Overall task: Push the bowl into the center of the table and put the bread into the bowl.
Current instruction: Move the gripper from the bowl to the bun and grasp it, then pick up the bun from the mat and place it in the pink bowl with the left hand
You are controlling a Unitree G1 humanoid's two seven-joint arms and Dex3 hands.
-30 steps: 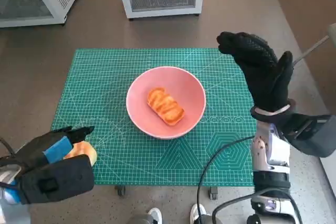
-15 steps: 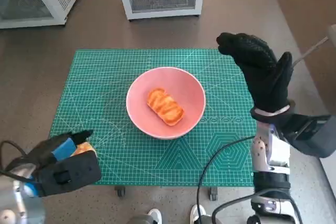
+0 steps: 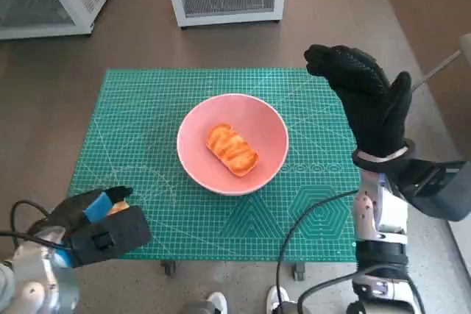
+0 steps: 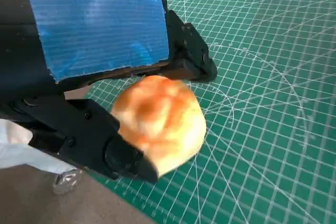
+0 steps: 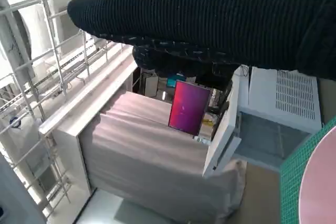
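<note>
At the mat's near left corner, the left hand (image 3: pixel 99 218) gripped a bun (image 4: pixel 160 121), while the bowl (image 3: pixel 232 143) sat mid-table with bread (image 3: pixel 232 149) inside.
On the left, the blue-taped hand's black fingers (image 4: pixel 189 59) were clamped round the pale golden bun, which was resting on the green mat (image 3: pixel 147 115) at its front edge; only a sliver of the bun showed past the hand in the head view. Further right, the pink bowl stood about in the middle of the mat, holding a glazed, striped orange bread lying at a slant. Rightmost, the gloved right hand (image 3: pixel 368 104) was raised above the mat's far right part, well apart from the bowl, palm flat, fingers together and extended, holding nothing.
</note>
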